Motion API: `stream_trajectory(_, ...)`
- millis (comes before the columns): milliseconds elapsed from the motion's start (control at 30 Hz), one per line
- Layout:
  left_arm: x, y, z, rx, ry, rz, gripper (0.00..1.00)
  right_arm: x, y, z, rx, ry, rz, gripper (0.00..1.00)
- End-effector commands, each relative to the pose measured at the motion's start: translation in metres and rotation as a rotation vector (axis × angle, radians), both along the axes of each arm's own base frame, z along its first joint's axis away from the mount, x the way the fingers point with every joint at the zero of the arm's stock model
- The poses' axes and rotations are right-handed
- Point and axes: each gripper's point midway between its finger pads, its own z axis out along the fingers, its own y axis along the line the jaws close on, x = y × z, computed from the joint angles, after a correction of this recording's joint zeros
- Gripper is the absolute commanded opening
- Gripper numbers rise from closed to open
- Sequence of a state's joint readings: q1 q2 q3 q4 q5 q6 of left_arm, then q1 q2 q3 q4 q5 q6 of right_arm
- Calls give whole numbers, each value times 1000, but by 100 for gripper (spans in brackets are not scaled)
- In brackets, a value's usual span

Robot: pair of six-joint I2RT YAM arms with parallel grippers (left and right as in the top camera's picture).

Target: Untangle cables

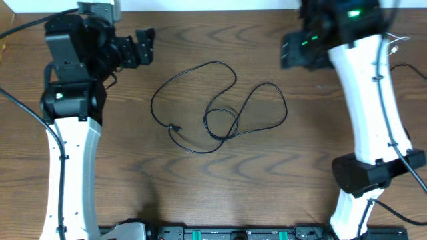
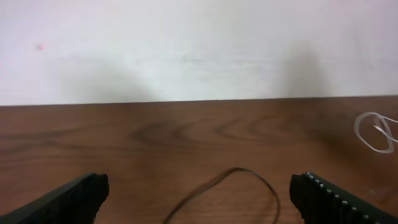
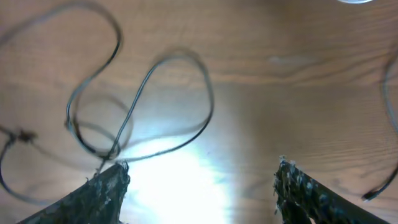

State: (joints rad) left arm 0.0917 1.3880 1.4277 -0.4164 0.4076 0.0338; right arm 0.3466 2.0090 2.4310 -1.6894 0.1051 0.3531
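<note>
Black cable (image 1: 230, 130): thin cord, centred on brown wooden table (image 1: 300, 173), loops crossing itself.
Right gripper (image 3: 199, 171): fingers apart, empty, near loops; probably poised to pick.
Left gripper (image 2: 199, 182): fingers wide apart, empty.
White cable (image 2: 376, 132): thin cord, far edge, apart.

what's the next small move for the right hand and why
Probably lower the right hand onto the black cable loop just ahead of it and close. It and the left hand stand open and empty, the black cable crosses itself mid-table, and the white cable lies apart.
</note>
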Motion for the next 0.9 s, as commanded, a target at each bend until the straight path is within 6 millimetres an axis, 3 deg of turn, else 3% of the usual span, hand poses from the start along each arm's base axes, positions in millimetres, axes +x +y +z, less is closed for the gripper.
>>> stream_trajectory(0,1,16,17,28,-43,41,98,-11,24,-15,-22,40,47,72)
stream_trajectory(300,1,22,17,28,-45,55,98,-41,90,-64,37,167,183,73)
stream_trajectory(667,1,22,18,28,-47,54,98,-84,141,-148,20,274,161,73)
stream_trajectory(867,-1,18,21,16,-55,36,98,-106,157,-179,48,325,154,74)
